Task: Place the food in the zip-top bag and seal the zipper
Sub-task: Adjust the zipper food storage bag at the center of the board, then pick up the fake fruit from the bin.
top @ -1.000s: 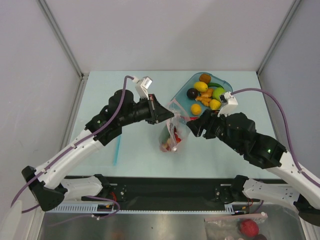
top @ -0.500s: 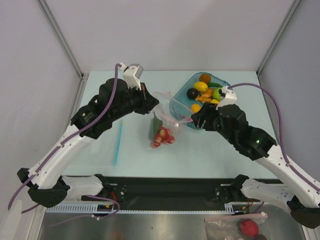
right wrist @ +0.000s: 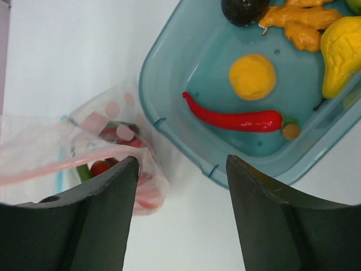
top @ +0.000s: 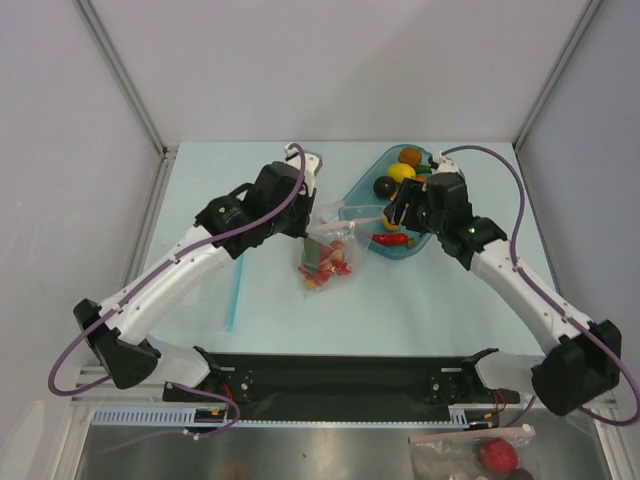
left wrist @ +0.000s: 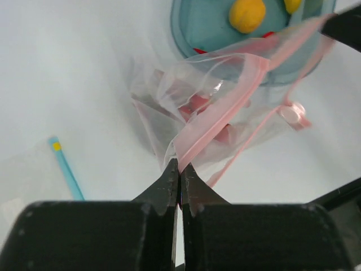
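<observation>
Top external: is looking down from above and behind the arm bases, far off, taking in the whole pale table point(top: 400, 300).
Left wrist: is peering close along its black fingers point(left wrist: 161, 189) at the clear crinkly zip-top bag point(left wrist: 214, 90).
Right wrist: is hanging close over the teal plastic tray point(right wrist: 203, 51).
Shared: all three are catching bag and tray.

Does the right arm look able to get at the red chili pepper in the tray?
Probably yes. The right tool is open just above the teal tray and the red chili pepper lies uncovered on its floor, though the zip-top bag's rim is caught on one of the tool's fingers.
</observation>
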Robot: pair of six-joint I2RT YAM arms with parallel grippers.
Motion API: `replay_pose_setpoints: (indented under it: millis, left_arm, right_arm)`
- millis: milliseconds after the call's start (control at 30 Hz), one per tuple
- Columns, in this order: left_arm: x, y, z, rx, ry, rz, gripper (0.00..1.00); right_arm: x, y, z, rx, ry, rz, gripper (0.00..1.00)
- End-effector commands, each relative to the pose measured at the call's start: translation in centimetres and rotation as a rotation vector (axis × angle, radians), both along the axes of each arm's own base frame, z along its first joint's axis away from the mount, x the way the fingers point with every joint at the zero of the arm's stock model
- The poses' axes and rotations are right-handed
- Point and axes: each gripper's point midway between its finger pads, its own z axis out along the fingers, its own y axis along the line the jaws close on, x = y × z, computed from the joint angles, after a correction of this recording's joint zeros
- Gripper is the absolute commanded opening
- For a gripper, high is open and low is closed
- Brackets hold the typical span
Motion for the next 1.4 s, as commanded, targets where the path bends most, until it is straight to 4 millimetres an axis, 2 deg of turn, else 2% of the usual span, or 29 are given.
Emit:
replay_pose_setpoints:
  millis: [0,67,100,133,233,300,333,367,400,433,467,500,533,567,633,767,800,900,967,1000,1033,1100,1133,1167,1233,1267,1300,1333,1367]
  left_arm:
    - [-0.4,0.2,1.2,-0.017,-0.055,-0.061,0.04]
    - [-0.4,0.1,0.6,-0.025,-0.07,-0.073,0.05]
    - [-0.6,0.1,0.9,-0.036,-0.085,-0.082,0.06]
    - [-0.5,-0.2,0.9,-0.04,-0.097,-0.097,0.08]
    - [-0.1,-0.1,0.7,-0.019,-0.094,-0.091,0.08]
    - [0.5,0.5,1.6,0.003,-0.112,-0.047,0.08]
    - [0.8,0.8,1.4,0.026,-0.111,-0.029,0.08]
    - [1.1,1.3,1.2,0.044,-0.118,-0.003,0.07]
    - [1.6,1.9,0.9,0.055,-0.126,0.03,0.07]
    - [1.9,1.5,0.9,0.02,-0.134,0.024,0.05]
    - [1.8,1.5,-0.2,0.008,-0.106,0.012,0.04]
    - [1.9,1.3,-0.7,-0.049,-0.067,-0.02,0.04]
    - [2.5,1.1,-0.6,-0.104,-0.063,-0.015,0.02]
    - [2.6,1.5,-2.0,-0.121,-0.039,-0.014,0.02]
    - [3.0,1.7,-2.6,-0.204,0.0,-0.028,0.0]
    - [3.6,2.7,-2.1,-0.206,-0.06,0.008,0.01]
    - [3.7,3.2,-1.5,-0.203,-0.087,0.031,0.01]
    - [3.9,3.9,-1.4,-0.179,-0.118,0.05,0.01]
    - [3.7,3.7,-1.3,-0.181,-0.115,0.029,0.01]
    - [3.7,3.7,-1.2,-0.176,-0.117,0.025,0.01]
    - [3.6,3.9,-1.1,-0.168,-0.121,0.019,0.01]
    - [3.4,3.9,-0.9,-0.168,-0.13,0.012,0.02]
    - [3.3,3.9,-0.7,-0.173,-0.135,0.006,0.02]
    - [3.2,3.9,-0.5,-0.176,-0.139,0.002,0.02]
    - [3.1,4.0,-0.4,-0.175,-0.143,0.004,0.03]
    - [3.1,4.0,-0.2,-0.179,-0.149,0.004,0.03]
    - [3.0,4.1,-0.1,-0.178,-0.15,0.005,0.03]
    - [2.9,4.2,-0.1,-0.18,-0.151,0.007,0.03]
    - [2.9,4.2,0.0,-0.181,-0.152,0.008,0.03]
  right_arm:
    - [3.9,-1.9,-1.4,-0.049,0.015,-0.049,0.68]
    - [5.5,-2.3,-1.8,-0.054,0.014,-0.067,0.72]
    - [6.3,-2.3,-3.3,-0.072,0.042,-0.071,0.79]
    - [7.1,-2.4,-3.1,-0.082,0.031,-0.086,0.83]
    - [8.6,-2.7,-4.5,-0.102,0.048,-0.124,0.84]
    - [9.3,-2.2,-4.4,-0.068,-0.003,-0.105,0.84]
    - [9.1,-2.0,-3.3,-0.042,-0.053,-0.085,0.84]
    - [9.0,-1.7,-3.7,-0.014,-0.096,-0.059,0.83]
    - [9.0,-1.5,-2.6,0.017,-0.155,-0.038,0.84]
    - [8.3,-0.4,-1.8,0.056,-0.19,0.04,0.84]
    - [7.9,0.0,0.5,0.091,-0.278,0.077,0.84]
    - [7.2,0.2,0.2,0.104,-0.288,0.113,0.85]
    - [6.0,1.5,0.8,0.134,-0.31,0.204,0.85]
    - [5.2,1.8,2.6,0.155,-0.363,0.241,0.85]
    - [2.9,3.4,3.4,0.214,-0.38,0.359,0.86]
    - [-0.6,3.3,6.6,0.301,-0.464,0.397,0.89]
    - [-2.0,3.1,8.3,0.316,-0.515,0.413,0.89]
    - [-3.2,1.9,9.2,0.31,-0.561,0.36,0.89]
    - [-2.2,0.5,7.5,0.284,-0.501,0.25,0.89]
    - [-0.8,-1.1,6.9,0.258,-0.482,0.131,0.87]
    - [0.3,-1.7,5.2,0.238,-0.426,0.079,0.86]
    - [2.1,-3.0,3.8,0.21,-0.344,-0.003,0.84]
    - [3.4,-2.9,1.5,0.184,-0.263,-0.019,0.83]
    - [4.3,-2.8,1.5,0.164,-0.212,-0.03,0.82]
    - [5.6,-2.8,-0.5,0.113,-0.131,-0.039,0.82]
    - [6.3,-2.8,-3.7,0.077,-0.036,-0.046,0.84]
    - [7.1,-2.7,-3.8,0.062,-0.029,-0.058,0.84]
    - [7.7,-2.8,-4.9,0.041,-0.004,-0.064,0.85]
    - [8.2,-3.0,-7.1,0.005,0.049,-0.085,0.86]
